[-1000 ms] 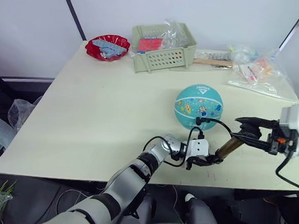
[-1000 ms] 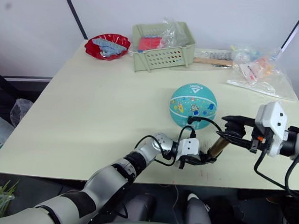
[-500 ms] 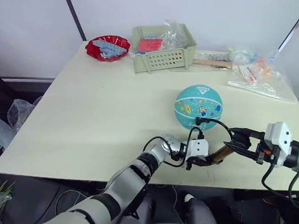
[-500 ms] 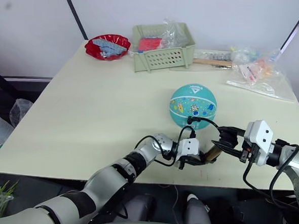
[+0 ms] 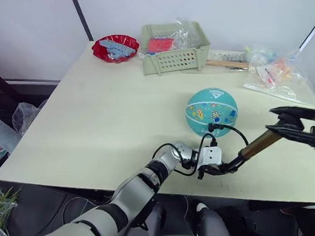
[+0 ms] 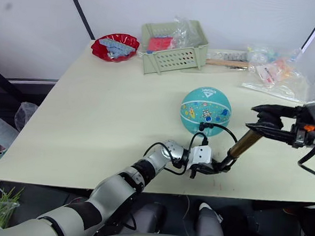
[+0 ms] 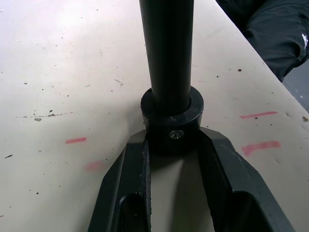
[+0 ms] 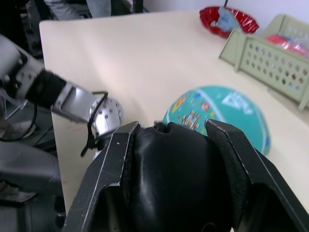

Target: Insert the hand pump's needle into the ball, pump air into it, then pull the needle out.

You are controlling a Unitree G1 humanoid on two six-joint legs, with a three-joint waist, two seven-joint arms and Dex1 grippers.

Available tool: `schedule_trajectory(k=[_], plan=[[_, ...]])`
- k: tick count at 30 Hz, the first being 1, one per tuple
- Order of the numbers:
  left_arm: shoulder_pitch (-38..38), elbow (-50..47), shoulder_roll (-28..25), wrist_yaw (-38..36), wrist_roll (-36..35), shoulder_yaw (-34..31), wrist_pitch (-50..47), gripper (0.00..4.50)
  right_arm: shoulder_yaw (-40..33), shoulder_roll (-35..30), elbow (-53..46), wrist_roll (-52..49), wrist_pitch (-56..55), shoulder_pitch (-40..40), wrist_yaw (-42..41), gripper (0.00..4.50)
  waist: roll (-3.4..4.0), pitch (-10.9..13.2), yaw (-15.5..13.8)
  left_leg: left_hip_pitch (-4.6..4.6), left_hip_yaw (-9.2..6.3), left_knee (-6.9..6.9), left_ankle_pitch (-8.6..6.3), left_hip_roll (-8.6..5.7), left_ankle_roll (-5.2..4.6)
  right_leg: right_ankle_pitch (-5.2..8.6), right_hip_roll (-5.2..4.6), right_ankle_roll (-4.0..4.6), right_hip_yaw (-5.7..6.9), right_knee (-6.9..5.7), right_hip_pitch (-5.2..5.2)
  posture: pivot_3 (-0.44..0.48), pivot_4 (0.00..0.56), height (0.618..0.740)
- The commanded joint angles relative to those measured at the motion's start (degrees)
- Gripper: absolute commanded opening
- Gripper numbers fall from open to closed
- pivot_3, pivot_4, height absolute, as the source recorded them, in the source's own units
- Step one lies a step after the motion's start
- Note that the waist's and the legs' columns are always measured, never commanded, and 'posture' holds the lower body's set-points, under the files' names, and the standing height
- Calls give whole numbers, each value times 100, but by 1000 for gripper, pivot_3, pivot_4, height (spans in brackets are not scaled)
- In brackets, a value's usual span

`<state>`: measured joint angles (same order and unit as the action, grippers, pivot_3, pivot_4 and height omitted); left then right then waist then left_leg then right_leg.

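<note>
Drawn outward since earlier, right jaws [image 6: 260,117] are gripping the hand pump [image 6: 240,146] handle, left jaws [image 6: 214,168] clamping its base, axis slanting from the ball [image 6: 205,111].

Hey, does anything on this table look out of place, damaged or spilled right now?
Nothing looks spilled or damaged. The ball sits whole on the table with the needle at its near side. The hand pump slants between the left tool and right tool. The clutter stays along the far edge.

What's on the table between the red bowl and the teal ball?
Nothing: in the left eye view, bare table stretches from the red bowl to the ball.
</note>
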<state>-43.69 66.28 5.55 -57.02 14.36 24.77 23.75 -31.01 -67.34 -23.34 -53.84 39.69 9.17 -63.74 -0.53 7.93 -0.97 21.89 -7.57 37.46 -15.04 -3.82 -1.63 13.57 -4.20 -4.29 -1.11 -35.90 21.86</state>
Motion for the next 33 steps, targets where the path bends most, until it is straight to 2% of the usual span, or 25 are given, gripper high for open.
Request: schedule_trajectory(k=[1,5,9,15,25,28,33], plan=[[200,395,-158,-13,338,220,-209,980,-639,-203,52,-309,171,343,23,1632,-1,0,0,1,-1,0,0,0,0,0,0,0,1,0,0,0,150,740],[209,393,-161,-15,338,221,-206,980,-552,-183,-14,-278,352,289,-19,1632,0,0,1,0,1,0,0,1,0,0,-1,0,-1,0,0,0,150,740],[236,380,-158,-17,341,229,-203,980,-107,48,-244,230,61,-130,-96,1632,-4,-3,2,-2,-2,0,0,3,0,0,2,0,2,0,-1,0,150,740],[237,354,-166,-14,315,209,-229,980,1110,814,-153,1399,-1021,-991,-101,1632,-57,-38,15,-16,0,0,0,4,0,1,6,-1,0,-1,-12,0,150,740],[234,334,-184,-9,309,207,-237,980,2223,1393,285,2467,-1976,-1005,63,1632,-66,-51,25,-24,-1,1,1,7,2,1,13,-2,0,-1,-18,0,150,740],[222,325,-177,-16,292,192,-252,980,2281,1500,286,2468,-2043,-973,83,1632,-68,-51,21,-25,-2,0,1,6,2,1,14,-1,0,-2,-17,0,150,740],[228,334,-192,-26,305,201,-245,980,1906,1361,259,2183,-1907,-647,9,1632,-61,-48,16,-22,-2,0,0,4,2,0,12,0,-1,-2,-16,0,150,740]])
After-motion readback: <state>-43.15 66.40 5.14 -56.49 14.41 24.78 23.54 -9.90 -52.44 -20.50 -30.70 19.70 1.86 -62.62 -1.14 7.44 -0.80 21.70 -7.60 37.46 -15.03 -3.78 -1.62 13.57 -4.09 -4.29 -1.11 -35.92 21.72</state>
